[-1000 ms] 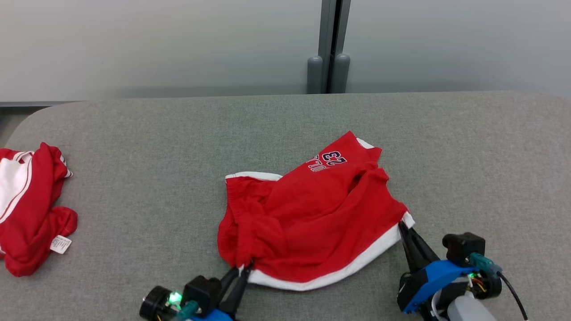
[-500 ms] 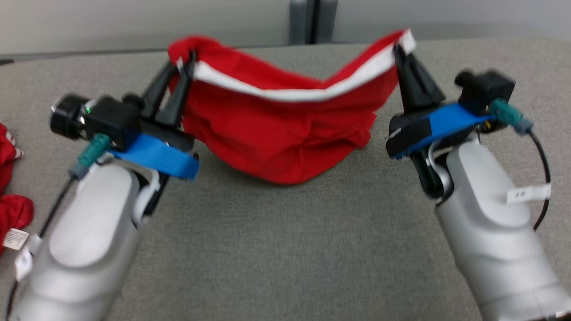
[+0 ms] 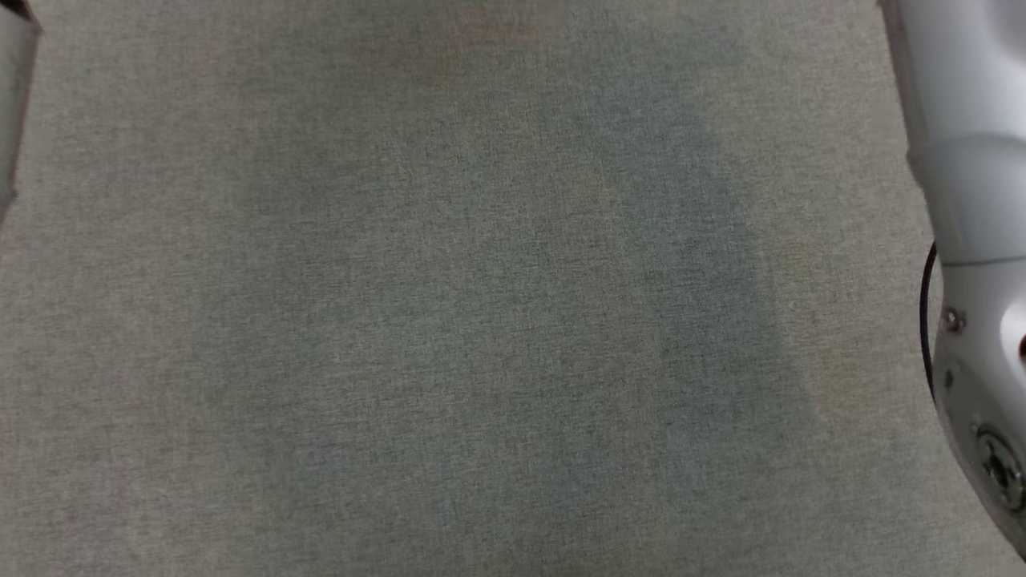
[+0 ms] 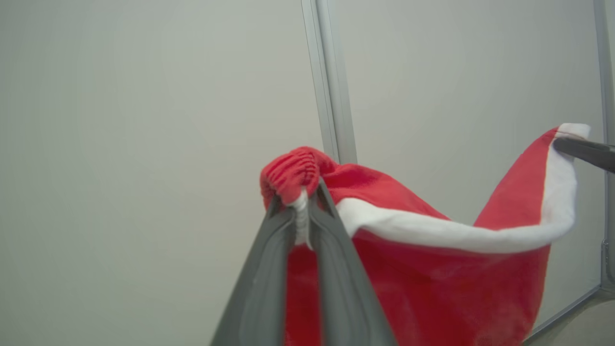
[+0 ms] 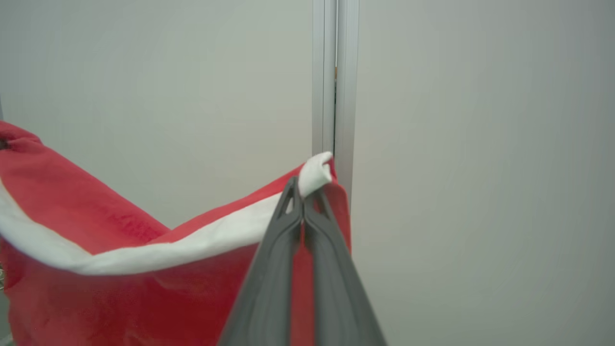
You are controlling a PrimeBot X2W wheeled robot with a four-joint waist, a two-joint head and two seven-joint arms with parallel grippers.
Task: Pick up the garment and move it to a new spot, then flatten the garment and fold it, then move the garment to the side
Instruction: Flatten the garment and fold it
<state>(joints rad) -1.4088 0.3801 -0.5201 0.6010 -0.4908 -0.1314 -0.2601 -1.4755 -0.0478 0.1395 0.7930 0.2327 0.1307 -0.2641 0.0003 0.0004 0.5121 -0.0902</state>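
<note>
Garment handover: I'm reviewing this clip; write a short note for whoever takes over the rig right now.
Left gripper: shut on the garment's gathered red corner.
Right gripper: shut on the white-trimmed corner.
Garment: hanging between both grippers before the pale wall, white band sagging along the top.
Table: grey surface in the head view.
Done: pick-up.
To do: set down at a new spot, flatten, fold, move aside.

Red garment (image 4: 432, 288) — white band
</note>
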